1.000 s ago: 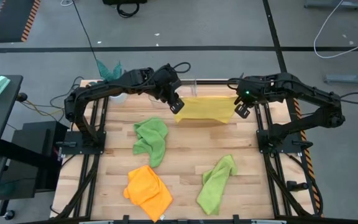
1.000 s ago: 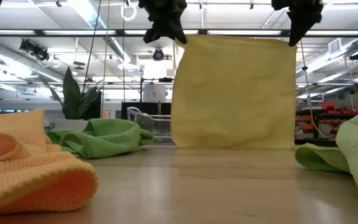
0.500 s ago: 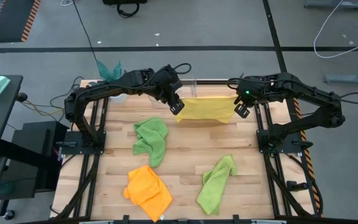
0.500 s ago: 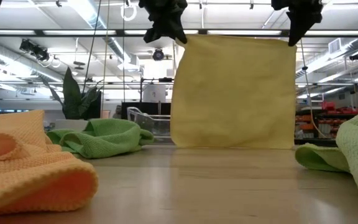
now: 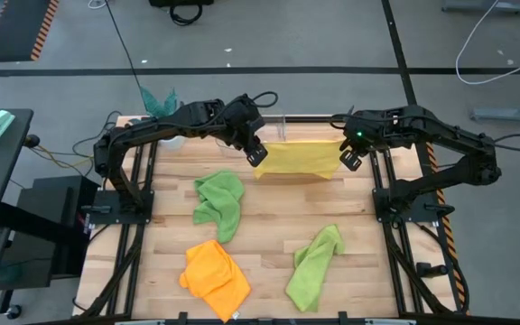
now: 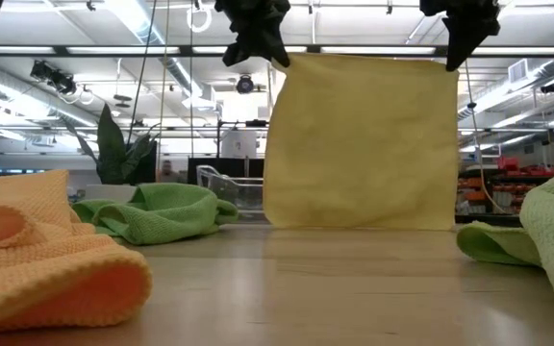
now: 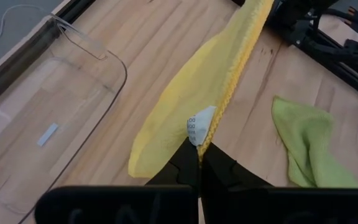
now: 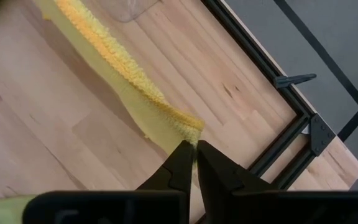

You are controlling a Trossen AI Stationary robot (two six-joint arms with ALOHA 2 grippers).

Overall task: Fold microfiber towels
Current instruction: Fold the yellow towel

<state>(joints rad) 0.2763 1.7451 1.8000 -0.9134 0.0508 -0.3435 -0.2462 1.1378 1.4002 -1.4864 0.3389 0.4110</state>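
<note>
The yellow towel (image 5: 298,159) is held up in the air above the far middle of the bench (image 5: 269,217), stretched flat between two grippers and hanging as a square sheet whose lower edge is seen in the low view just at the bench top. One upper corner is pinched by the left gripper (image 5: 256,153), whose fingers are clenched tight on the hem beside a small white label (image 7: 201,126). The other upper corner is nipped between the narrow tips of the right gripper (image 5: 349,159), the fingers (image 8: 180,159) being closed on the cloth's edge. A clear plastic tray (image 7: 48,118) is set at the far edge of the bench, behind the hanging towel. A crumpled green towel (image 5: 219,203) is left left of centre, a second green towel (image 5: 313,266) lies bunched toward the near right, and an orange towel (image 5: 214,274) is heaped at the near edge, left of the middle. A teal plant (image 5: 158,99) is seen at the far left corner.
</note>
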